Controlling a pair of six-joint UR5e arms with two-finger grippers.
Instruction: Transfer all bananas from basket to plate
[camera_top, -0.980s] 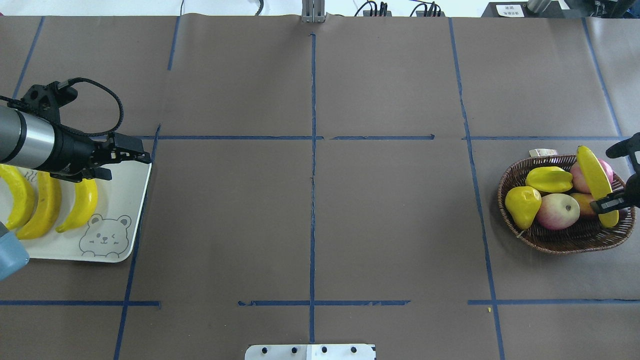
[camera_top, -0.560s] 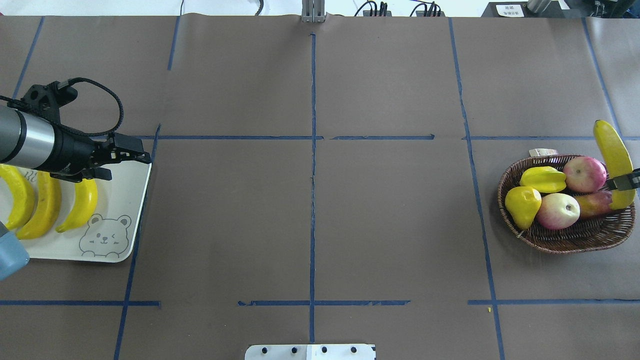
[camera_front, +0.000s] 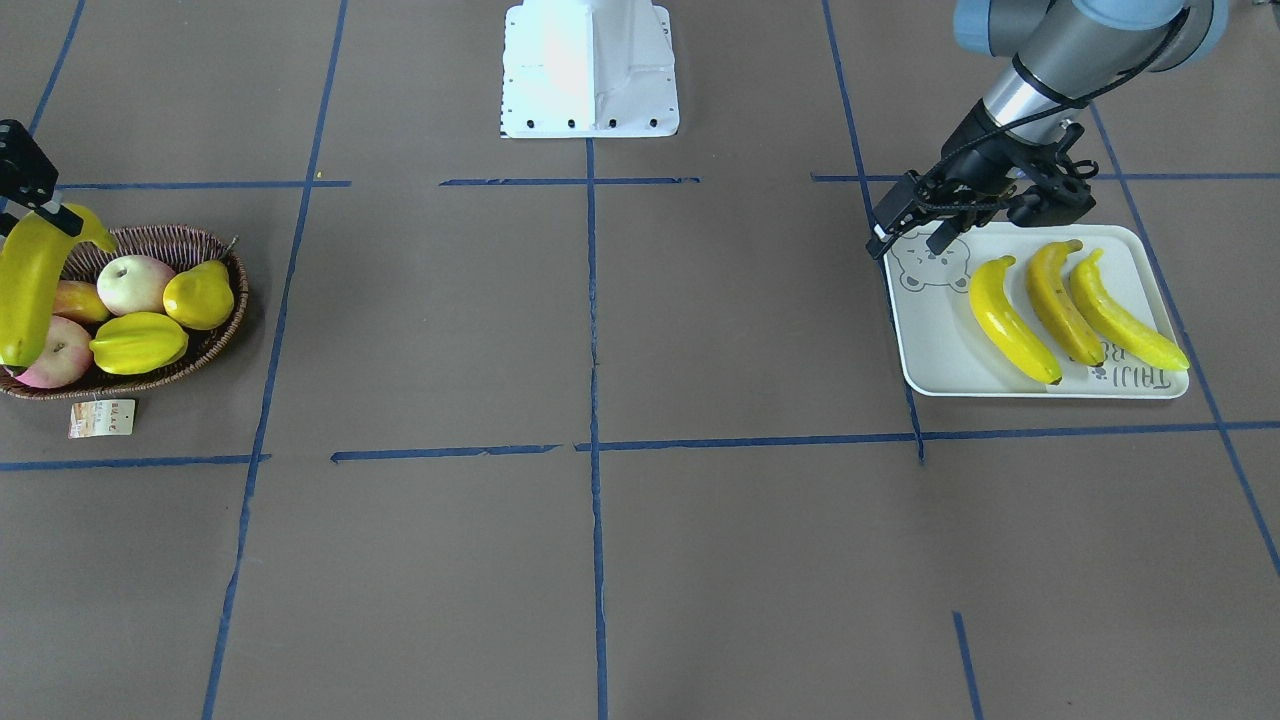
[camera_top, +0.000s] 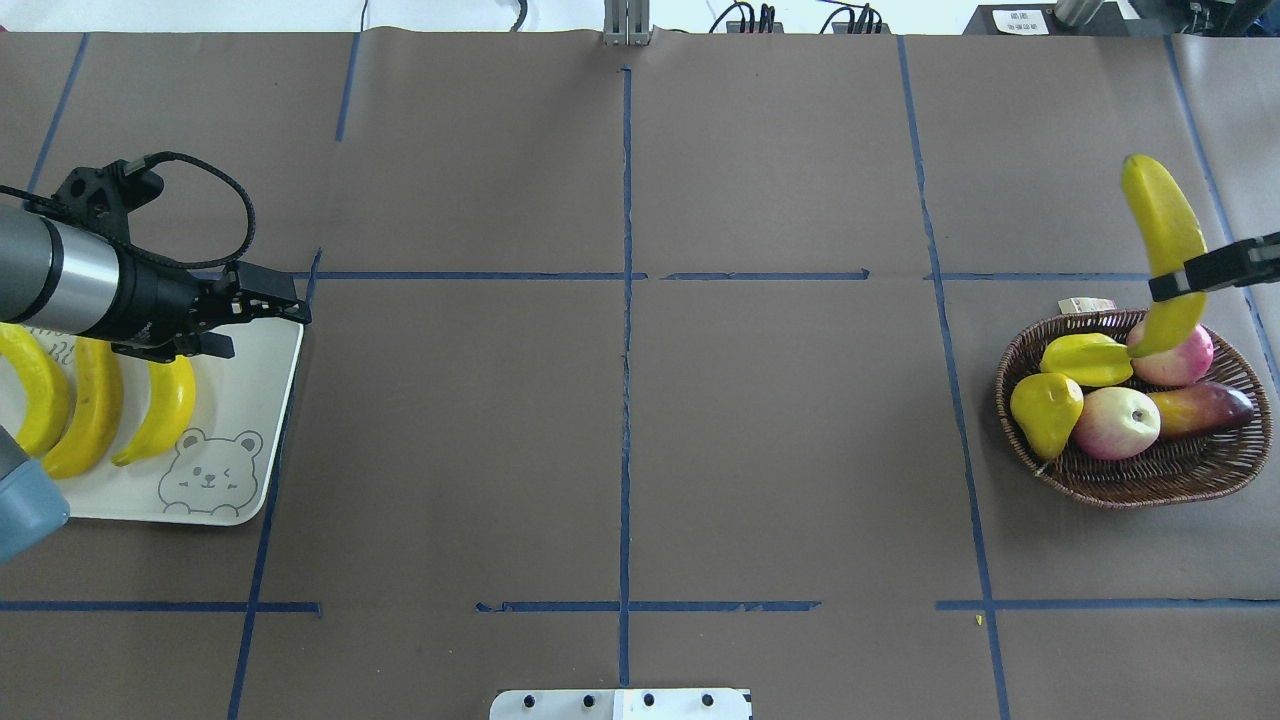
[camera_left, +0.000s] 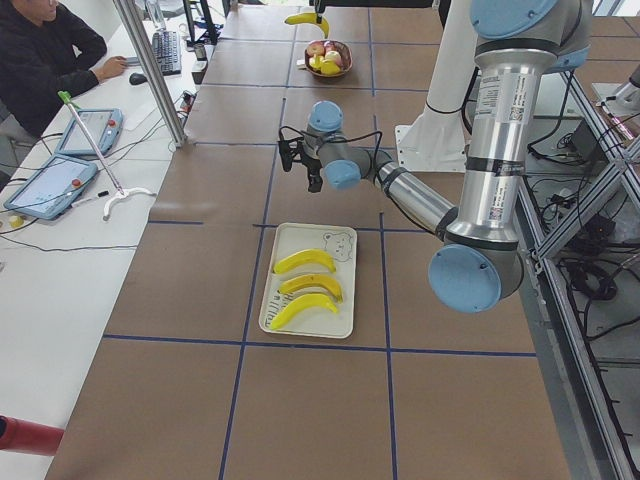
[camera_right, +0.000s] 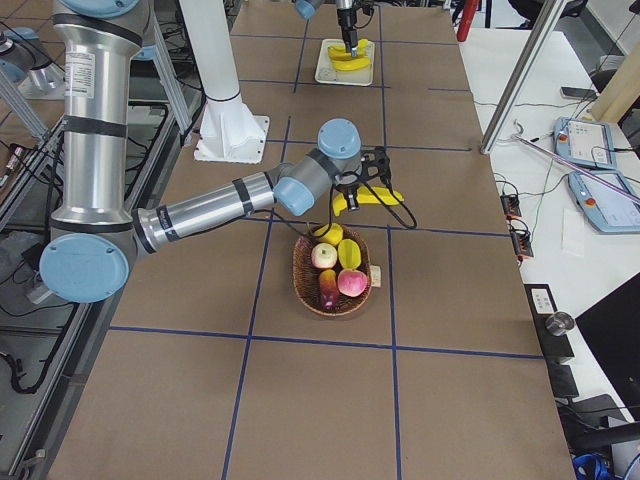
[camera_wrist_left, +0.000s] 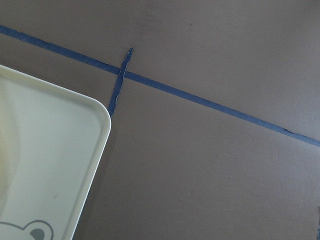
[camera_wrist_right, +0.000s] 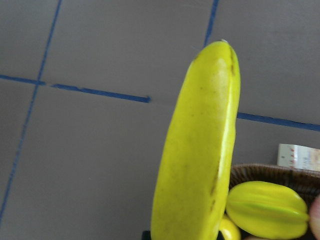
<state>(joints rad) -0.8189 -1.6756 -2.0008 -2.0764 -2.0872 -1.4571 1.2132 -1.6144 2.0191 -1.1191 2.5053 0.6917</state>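
The raised banana (camera_top: 1163, 250) on the right was glossy yellow with faint dark flecks, like the three bananas (camera_top: 95, 405) on the white plate (camera_top: 255, 420), which bore a grey bear-face print (camera_top: 208, 472). The basket (camera_top: 1150, 480) was dark brown woven wicker, and the brown table cover (camera_top: 780, 430) carried blue tape lines (camera_top: 626, 350).

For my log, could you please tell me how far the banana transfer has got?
Done: three glossy yellow bananas lie on the white bear-print plate. In hand: the right gripper holds the fourth banana aloft near the dark wicker basket. Left: carrying it over.

A robotics lab: tape-gridded table (camera_top: 780, 450), seated operator (camera_left: 40, 50), control tablets (camera_left: 50, 185) alongside.
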